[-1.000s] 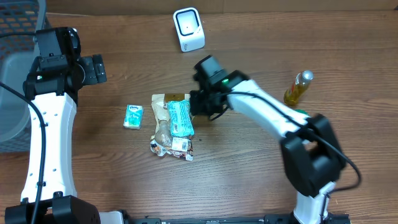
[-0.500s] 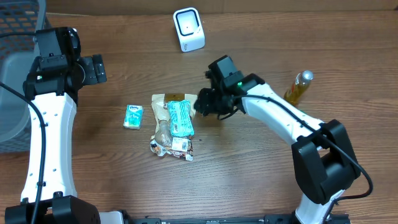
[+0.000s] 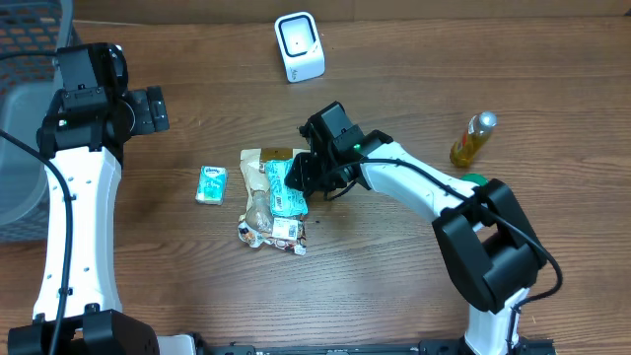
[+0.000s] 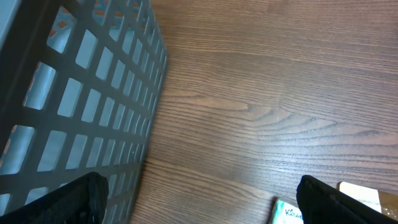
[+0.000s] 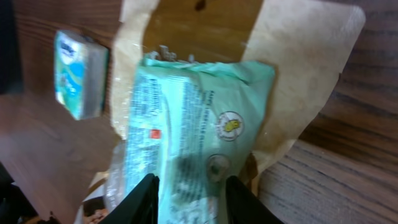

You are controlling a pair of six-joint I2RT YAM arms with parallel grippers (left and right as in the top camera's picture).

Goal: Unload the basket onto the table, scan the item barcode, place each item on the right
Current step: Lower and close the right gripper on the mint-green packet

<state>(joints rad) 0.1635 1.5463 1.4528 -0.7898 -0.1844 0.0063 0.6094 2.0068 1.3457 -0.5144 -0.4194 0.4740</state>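
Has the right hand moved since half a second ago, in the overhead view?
Yes. The right hand has shifted left, from right of the white scanner to roughly below it, reaching the teal packet.

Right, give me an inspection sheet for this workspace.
Surface: wooden table, no spills seen.
Job's things: teal packet lying on a brown paper bag; white scanner near the far edge.
Clutter: tissue pack, yellow bottle, crumpled wrappers.
Grippers: left gripper open, holding nothing; right gripper with jaws apart above the teal packet.
Cables: black cable along the left arm.
Surroundings: grey mesh basket at the left.
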